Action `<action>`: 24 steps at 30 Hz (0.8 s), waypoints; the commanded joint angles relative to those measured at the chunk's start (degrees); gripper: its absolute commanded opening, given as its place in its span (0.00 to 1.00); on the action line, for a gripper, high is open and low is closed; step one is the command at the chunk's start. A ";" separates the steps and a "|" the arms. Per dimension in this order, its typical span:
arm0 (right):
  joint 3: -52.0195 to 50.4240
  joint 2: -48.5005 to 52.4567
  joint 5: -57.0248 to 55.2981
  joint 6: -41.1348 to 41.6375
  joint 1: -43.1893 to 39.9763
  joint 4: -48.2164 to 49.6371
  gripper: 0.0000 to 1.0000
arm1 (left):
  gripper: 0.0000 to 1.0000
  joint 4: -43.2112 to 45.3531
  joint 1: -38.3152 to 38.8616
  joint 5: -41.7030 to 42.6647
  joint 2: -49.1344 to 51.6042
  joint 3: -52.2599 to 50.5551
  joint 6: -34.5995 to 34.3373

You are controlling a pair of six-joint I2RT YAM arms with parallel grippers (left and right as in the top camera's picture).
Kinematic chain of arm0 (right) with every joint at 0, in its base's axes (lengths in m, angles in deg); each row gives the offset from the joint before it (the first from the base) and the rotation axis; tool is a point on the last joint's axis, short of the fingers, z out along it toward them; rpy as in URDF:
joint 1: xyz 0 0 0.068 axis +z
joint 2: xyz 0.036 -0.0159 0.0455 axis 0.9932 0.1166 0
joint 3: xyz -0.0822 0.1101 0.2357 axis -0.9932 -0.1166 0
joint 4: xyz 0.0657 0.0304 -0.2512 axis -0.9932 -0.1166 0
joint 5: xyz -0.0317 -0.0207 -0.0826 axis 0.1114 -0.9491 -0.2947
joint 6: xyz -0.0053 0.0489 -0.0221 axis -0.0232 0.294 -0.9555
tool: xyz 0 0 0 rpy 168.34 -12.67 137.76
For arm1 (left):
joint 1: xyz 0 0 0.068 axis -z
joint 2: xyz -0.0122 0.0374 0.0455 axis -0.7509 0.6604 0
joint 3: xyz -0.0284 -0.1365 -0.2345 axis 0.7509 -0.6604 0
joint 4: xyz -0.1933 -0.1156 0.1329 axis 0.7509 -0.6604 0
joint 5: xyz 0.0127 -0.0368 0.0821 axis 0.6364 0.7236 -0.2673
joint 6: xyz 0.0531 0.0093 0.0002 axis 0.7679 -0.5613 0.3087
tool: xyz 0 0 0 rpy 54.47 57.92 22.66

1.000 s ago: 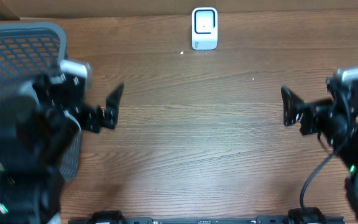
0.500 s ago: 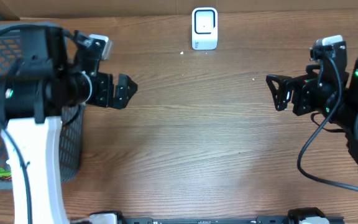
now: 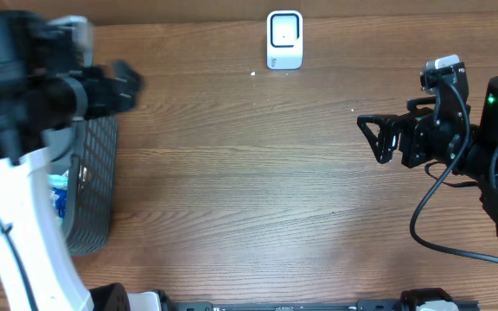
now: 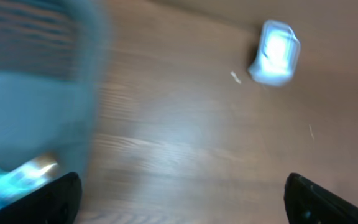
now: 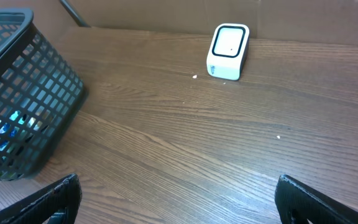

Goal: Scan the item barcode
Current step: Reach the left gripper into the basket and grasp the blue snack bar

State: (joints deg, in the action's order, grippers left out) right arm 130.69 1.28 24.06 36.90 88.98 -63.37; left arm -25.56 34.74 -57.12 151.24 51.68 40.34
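The white barcode scanner [image 3: 284, 39] stands at the table's far edge, also visible in the left wrist view [image 4: 275, 53] and the right wrist view [image 5: 229, 43]. An item in blue packaging [image 3: 57, 194] lies inside the grey mesh basket [image 3: 93, 173] on the left; through the mesh the right wrist view shows that item [image 5: 8, 127]. My left gripper [image 3: 124, 85] hangs open above the basket's far right corner, blurred by motion, nothing between its fingers [image 4: 55, 199]. At the right of the table my right gripper [image 3: 374, 138] stands open and empty, pointing left.
The basket [image 5: 23, 93] fills the left side of the table. Bare wood lies between the two grippers and in front of the scanner. Cables trail from the right arm [image 3: 491, 147] toward the near edge.
My left gripper has swung toward the far edge and to the left, from the open table to over the basket's corner. The right gripper has crept a little to the left.
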 commanded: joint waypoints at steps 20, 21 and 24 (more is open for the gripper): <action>1.55 4.85 0.92 -0.07 0.22 -2.32 1.00 | 0.89 4.31 -32.81 -9.42 10.08 -20.33 -12.74; 1.55 5.11 0.92 -0.07 0.22 -2.40 1.00 | 0.90 5.68 -32.81 -10.99 10.16 -22.16 -13.86; 1.55 5.81 0.90 -0.07 0.22 -2.82 1.00 | 0.90 9.55 -32.81 -13.46 10.19 -27.08 -16.31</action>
State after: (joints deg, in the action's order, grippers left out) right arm 130.73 6.85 24.61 36.88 88.98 -66.04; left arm -18.13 1.80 -66.70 161.58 28.27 27.86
